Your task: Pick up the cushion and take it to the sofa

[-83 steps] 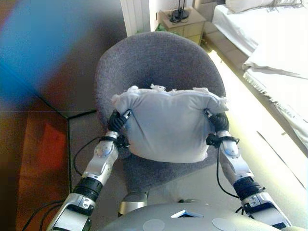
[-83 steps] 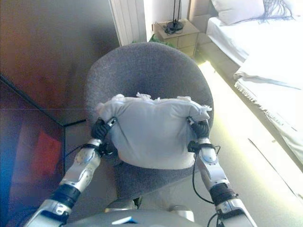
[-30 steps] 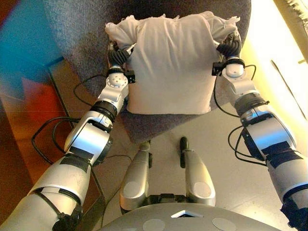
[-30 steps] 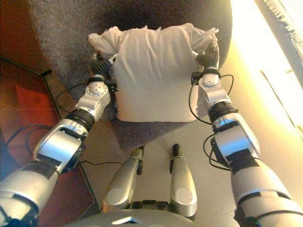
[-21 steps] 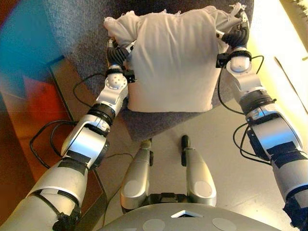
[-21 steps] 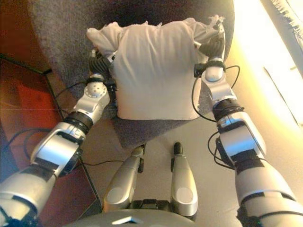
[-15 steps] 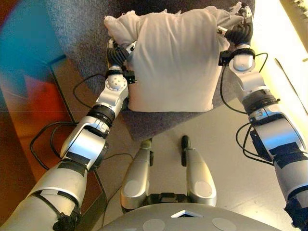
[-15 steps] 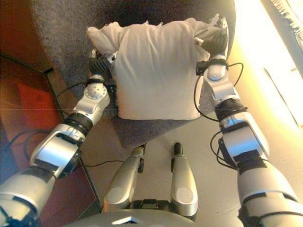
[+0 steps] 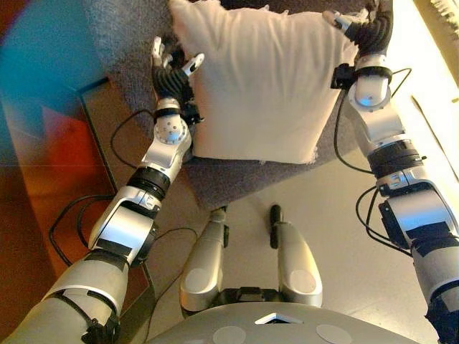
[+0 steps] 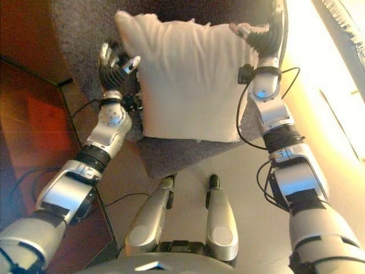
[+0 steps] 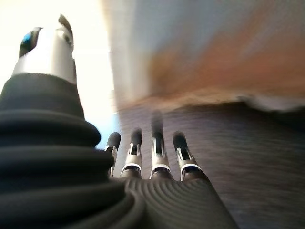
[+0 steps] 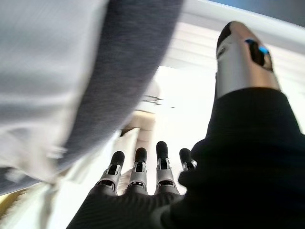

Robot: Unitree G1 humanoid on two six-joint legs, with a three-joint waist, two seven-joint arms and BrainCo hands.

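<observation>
Releasing is what the pictures point to: half a second ago both hands were tucked against the cushion's upper corners, and now the left hand (image 9: 171,72) stands just beside the cushion (image 9: 262,79) with its fingers (image 11: 156,138) straight and spread, holding nothing. The right hand (image 9: 366,29) is up at the cushion's far right corner; its wrist view shows straight fingers (image 12: 140,164) against open air with the cushion's pale cloth off to one side, so it looks open too, perhaps only brushing the corner. The cushion itself is still dropping onto the grey chair (image 9: 129,29), its lower edge near the seat's front rim. If this round grey seat counts as the sofa, the carry is essentially finished and only pulling the arms clear remains; if not, the cushion has been let go and needs a fresh grasp
</observation>
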